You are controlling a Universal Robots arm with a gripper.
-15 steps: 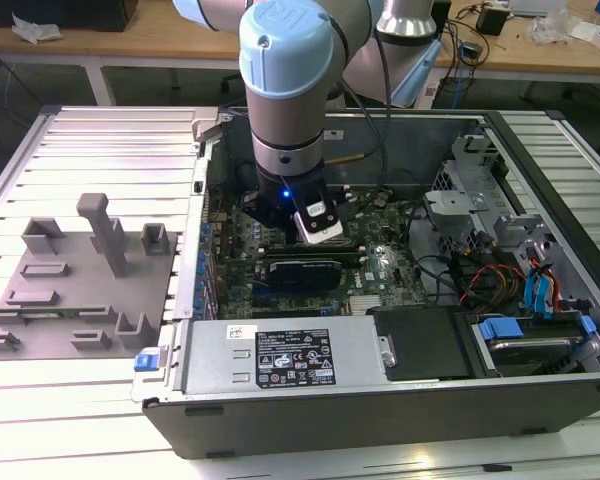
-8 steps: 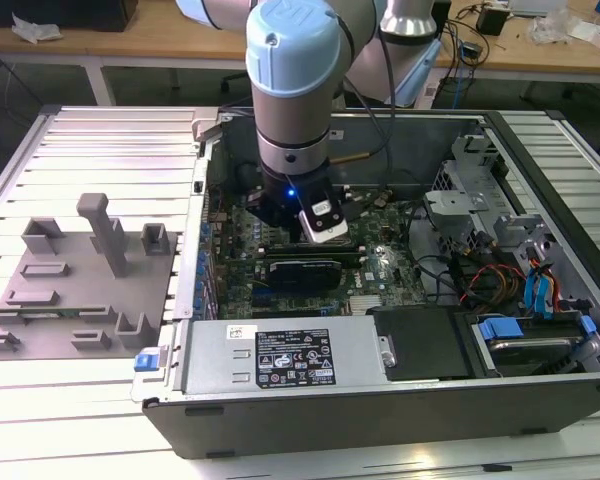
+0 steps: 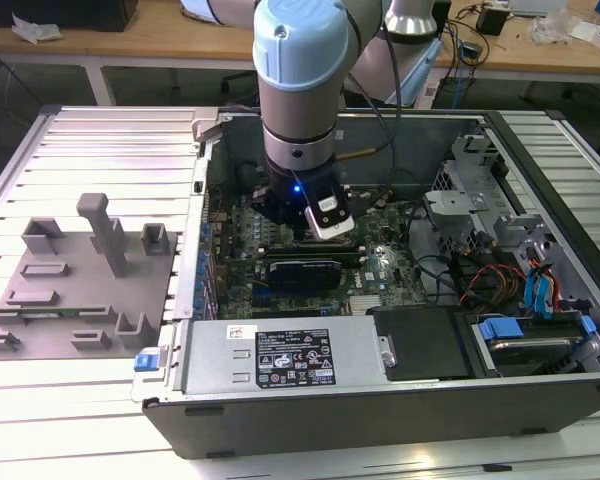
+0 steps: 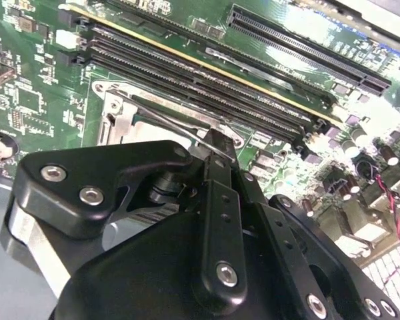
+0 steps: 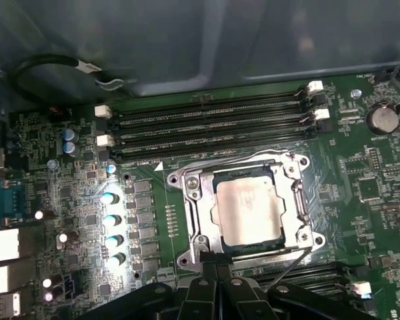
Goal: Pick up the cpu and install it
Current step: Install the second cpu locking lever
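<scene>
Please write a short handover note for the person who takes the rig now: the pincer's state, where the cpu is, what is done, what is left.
Pincer: low inside the open computer case, at the edge of the socket frame; it is shut.
The cpu: lies flat inside the socket frame on the motherboard, pale top up, in the first wrist view.
Done: the cpu appears placed in the socket.
Left: the thin metal lever looks not yet latched; full seating cannot be confirmed.
</scene>
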